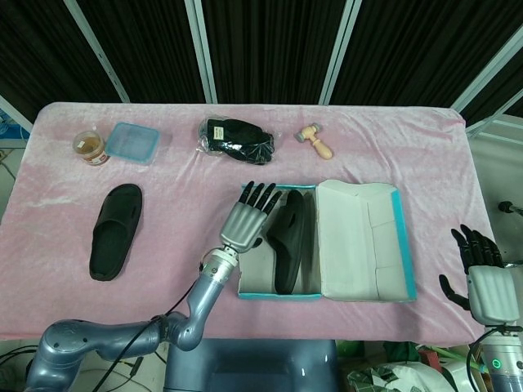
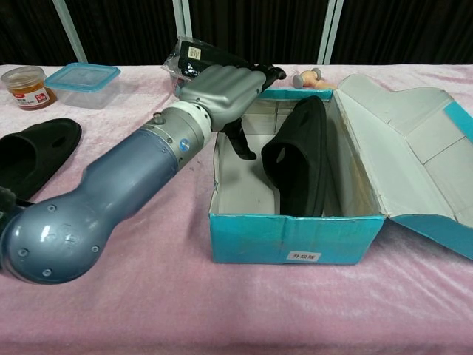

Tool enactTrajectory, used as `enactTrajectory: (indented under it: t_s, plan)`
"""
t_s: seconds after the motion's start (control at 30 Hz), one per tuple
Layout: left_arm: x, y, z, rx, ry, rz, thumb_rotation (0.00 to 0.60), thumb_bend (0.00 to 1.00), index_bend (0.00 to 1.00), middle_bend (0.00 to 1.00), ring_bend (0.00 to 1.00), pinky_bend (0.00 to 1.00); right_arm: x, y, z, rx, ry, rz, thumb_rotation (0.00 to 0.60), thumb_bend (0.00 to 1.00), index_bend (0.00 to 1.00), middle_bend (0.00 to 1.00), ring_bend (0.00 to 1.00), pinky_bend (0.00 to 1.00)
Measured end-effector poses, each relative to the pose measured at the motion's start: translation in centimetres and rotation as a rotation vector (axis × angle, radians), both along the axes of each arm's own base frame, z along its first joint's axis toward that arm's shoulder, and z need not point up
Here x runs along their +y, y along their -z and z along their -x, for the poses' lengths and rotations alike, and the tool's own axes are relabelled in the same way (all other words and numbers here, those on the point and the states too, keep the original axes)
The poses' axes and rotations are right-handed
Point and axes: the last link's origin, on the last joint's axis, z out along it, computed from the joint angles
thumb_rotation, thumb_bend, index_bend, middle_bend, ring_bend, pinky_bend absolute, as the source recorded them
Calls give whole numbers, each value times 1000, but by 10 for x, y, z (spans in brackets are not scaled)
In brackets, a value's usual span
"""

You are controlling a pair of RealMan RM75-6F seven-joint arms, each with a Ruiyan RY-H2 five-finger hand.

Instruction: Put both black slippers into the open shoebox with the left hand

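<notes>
Over the shoebox, the left hand hovers with fingers spread, holding nothing; one slipper lies inside. Next, it probably must reach left for the second slipper on the table.

One black slipper lies in the open shoebox; the other slipper on the table.

The tabletop wears soft, napped pink cloth. The shoebox is matt cardboard, teal outside, plain whitish inside. Both black slippers look matt and rubbery. The left hand is smooth, satin-grey metal or plastic.
</notes>
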Motion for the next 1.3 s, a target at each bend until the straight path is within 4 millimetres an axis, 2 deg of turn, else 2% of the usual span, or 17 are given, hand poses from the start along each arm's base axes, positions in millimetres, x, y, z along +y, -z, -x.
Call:
enactTrajectory:
  t_s: [0.07, 0.17, 0.27, 0.33, 0.43, 0.53, 0.7, 0.9, 1.3]
  plan:
    - [-3, -8, 0, -10, -12, 24, 600, 8, 0, 4, 0, 0, 0, 0, 0, -1, -1, 0, 600, 290, 0, 24, 0, 83]
    - [-8, -24, -2, -46, -22, 69, 600, 122, 5, 69, 6, 0, -1, 0, 0, -2, -3, 0, 600, 290, 0, 24, 0, 83]
    - [-14, -46, -5, -108, -20, 123, 586, 368, 96, 202, 77, 0, -2, 0, 0, -3, -5, -1, 600, 339, 0, 24, 0, 83]
    - [-16, -59, -6, -151, -16, 151, 519, 518, 158, 253, 104, 1, -2, 1, -1, -4, -7, -2, 600, 361, 0, 24, 0, 83]
    - [-17, -68, -7, -213, -6, 190, 445, 597, 183, 280, 117, 6, -2, 1, -2, -5, -11, -4, 600, 363, 0, 24, 0, 83]
    - [-21, -64, -10, -236, 29, 223, 420, 613, 169, 284, 117, 6, -2, 2, -2, -7, -11, -4, 600, 363, 0, 24, 0, 83]
    - [-26, -44, -14, -186, 70, 250, 402, 614, 120, 275, 117, 5, 0, 1, 0, -6, -5, -2, 600, 363, 0, 24, 0, 83]
    - [-31, -22, -22, -161, 68, 292, 396, 613, 105, 263, 117, 4, 1, -1, 0, -7, -2, 2, 600, 363, 0, 24, 0, 83]
    - [-28, -2, -20, -128, 25, 329, 390, 582, 82, 265, 116, 0, 0, 1, 2, -13, 3, -3, 600, 362, 0, 24, 0, 83]
